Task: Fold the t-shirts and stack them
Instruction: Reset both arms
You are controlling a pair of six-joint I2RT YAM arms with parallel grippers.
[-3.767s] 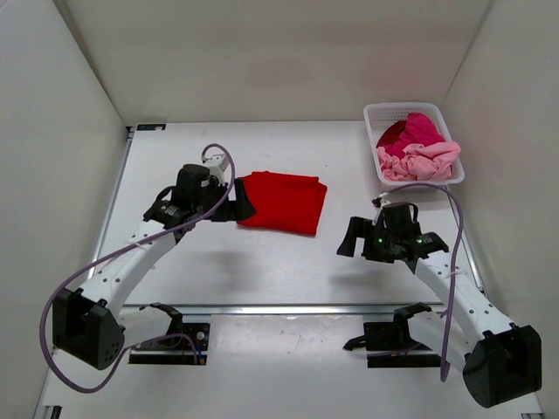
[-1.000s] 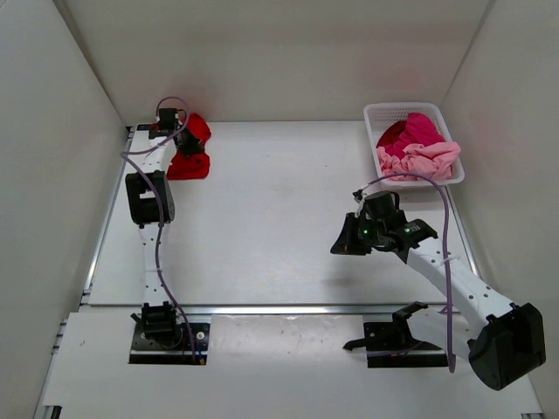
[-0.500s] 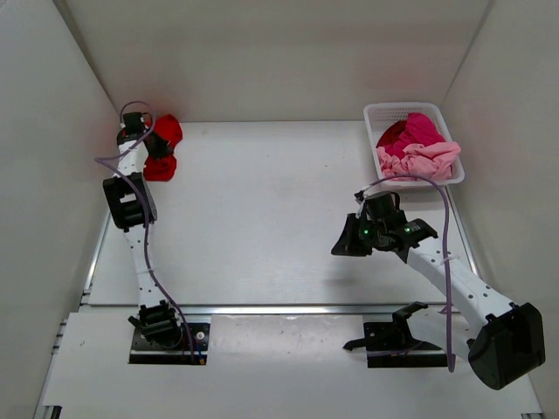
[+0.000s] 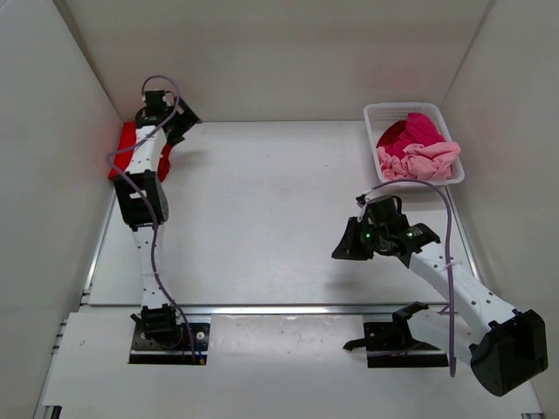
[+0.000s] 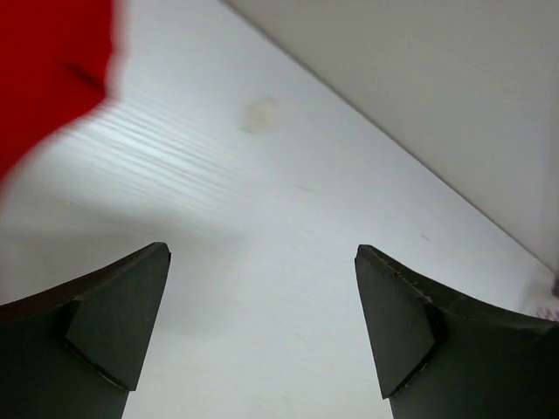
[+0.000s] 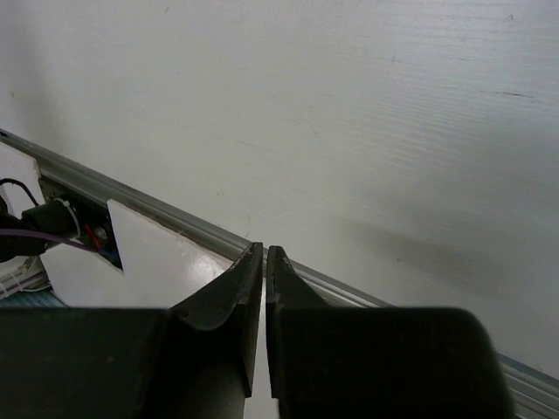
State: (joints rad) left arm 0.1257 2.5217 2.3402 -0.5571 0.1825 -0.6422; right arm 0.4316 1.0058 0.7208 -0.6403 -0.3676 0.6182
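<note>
Red t-shirt (image 4: 125, 150) lies in the far-left corner of the desk (image 4: 279, 209) beside the released, empty left claw (image 5: 262, 253), while the magenta t-shirt (image 4: 419, 129) and pale pink t-shirt (image 4: 426, 161) sit heaped in the basket (image 4: 370, 113) and the right claw (image 6: 265, 253) hovers clenched on nothing, so most folding and stacking likely remains.

No text, label, brand, number or sign can be read anywhere.
</note>
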